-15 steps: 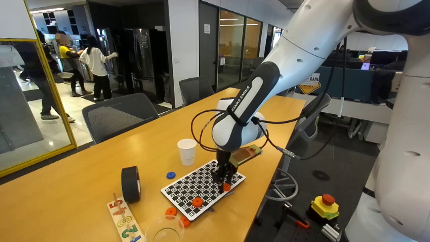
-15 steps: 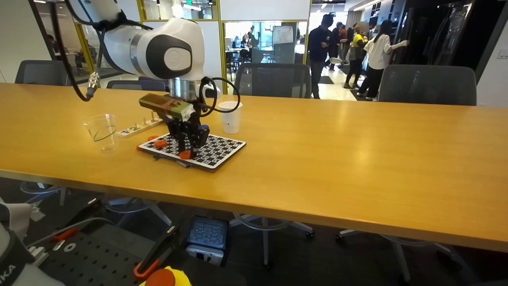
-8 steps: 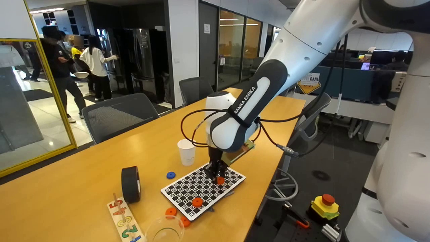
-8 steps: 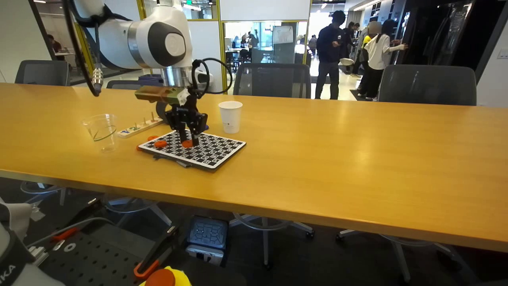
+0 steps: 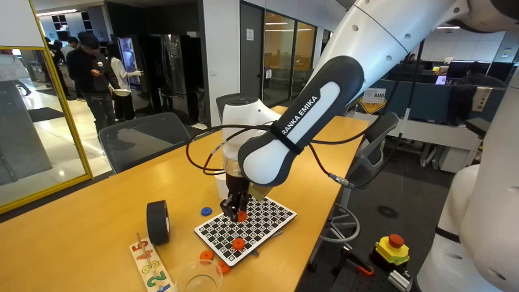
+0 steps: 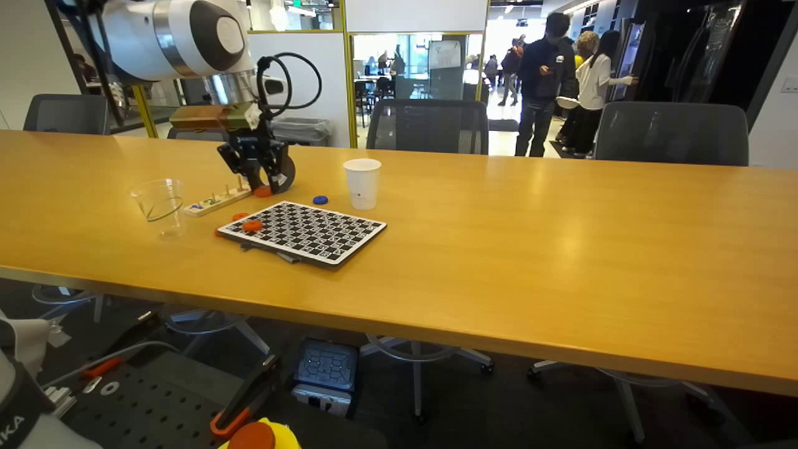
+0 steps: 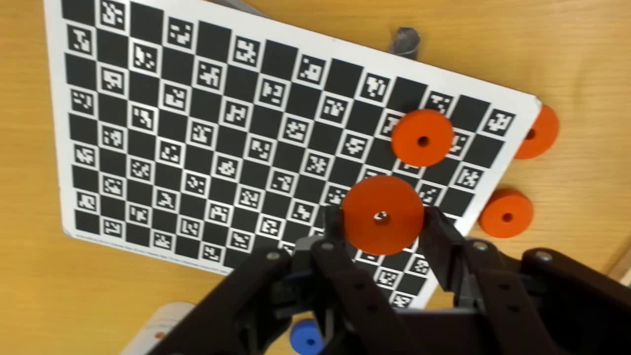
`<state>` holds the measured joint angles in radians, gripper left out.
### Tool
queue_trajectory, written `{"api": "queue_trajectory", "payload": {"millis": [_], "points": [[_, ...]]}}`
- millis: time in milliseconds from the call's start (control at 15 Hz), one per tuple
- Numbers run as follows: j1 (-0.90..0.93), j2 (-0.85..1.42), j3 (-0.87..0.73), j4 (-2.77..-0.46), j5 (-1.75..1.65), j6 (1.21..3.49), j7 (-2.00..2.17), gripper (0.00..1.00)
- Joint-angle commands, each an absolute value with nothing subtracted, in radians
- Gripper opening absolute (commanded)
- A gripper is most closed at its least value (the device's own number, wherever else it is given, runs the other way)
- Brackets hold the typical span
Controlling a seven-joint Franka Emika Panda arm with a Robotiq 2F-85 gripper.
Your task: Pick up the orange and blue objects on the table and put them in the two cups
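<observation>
Gripper [image 7: 382,221] tight on an orange disk [image 7: 382,237], up over the checkered board [image 7: 197,143]. Could drop it, with only thin edges pinched. Might tip the white paper cup [image 6: 362,184] by swinging too low.

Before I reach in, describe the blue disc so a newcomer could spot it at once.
On the long wooden table, find the checkered board. In an exterior view, beyond its far edge and left of the white cup, the blue disc lies flat. It is the only blue one; the other discs are orange.
</observation>
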<state>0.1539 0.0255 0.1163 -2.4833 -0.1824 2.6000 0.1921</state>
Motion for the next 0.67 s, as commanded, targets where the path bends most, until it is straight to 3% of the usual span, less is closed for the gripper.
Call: {"api": "queue_trajectory", "payload": {"millis": [0, 600], "points": [[0.191, -0.026, 0.169, -2.493, -0.192, 2.605, 0.155, 0.23], [0.288, -0.043, 0.288, -2.490, -0.175, 2.608, 0.054, 0.23]]}}
